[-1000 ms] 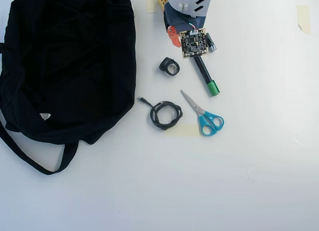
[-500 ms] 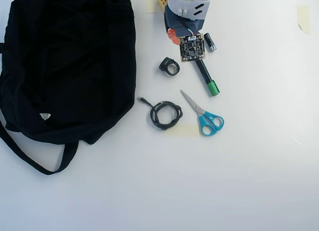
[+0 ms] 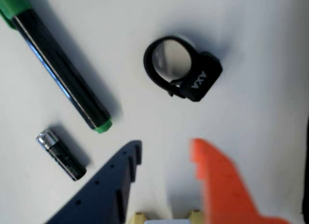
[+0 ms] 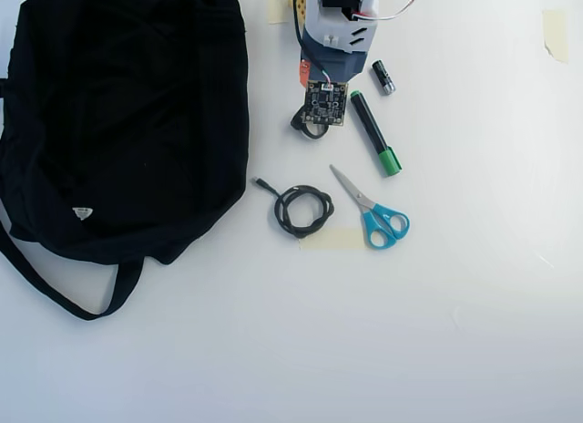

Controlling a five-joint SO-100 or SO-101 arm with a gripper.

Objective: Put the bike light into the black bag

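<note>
The bike light (image 3: pixel 193 79) is a small black lump marked AXA with a looped strap ring. It lies on the white table in the wrist view, just beyond my fingertips. My gripper (image 3: pixel 166 149) is open and empty, with a dark blue finger (image 3: pixel 116 180) on the left and an orange finger (image 3: pixel 217 180) on the right, and the light is centred ahead of the gap. In the overhead view the light (image 4: pixel 302 124) peeks out under the wrist camera board (image 4: pixel 325 102). The black bag (image 4: pixel 118 122), with its white tag (image 4: pixel 82 212) and strap (image 4: pixel 55 291), lies to the left of the arm (image 4: pixel 337 31).
A black marker with green ends (image 3: pixel 63 74) (image 4: pixel 375 133) and a small black-and-silver cylinder (image 3: pixel 60 154) (image 4: pixel 383 77) lie close beside the gripper. A coiled black cable (image 4: pixel 303 211) and blue-handled scissors (image 4: pixel 373 213) lie lower in the overhead view.
</note>
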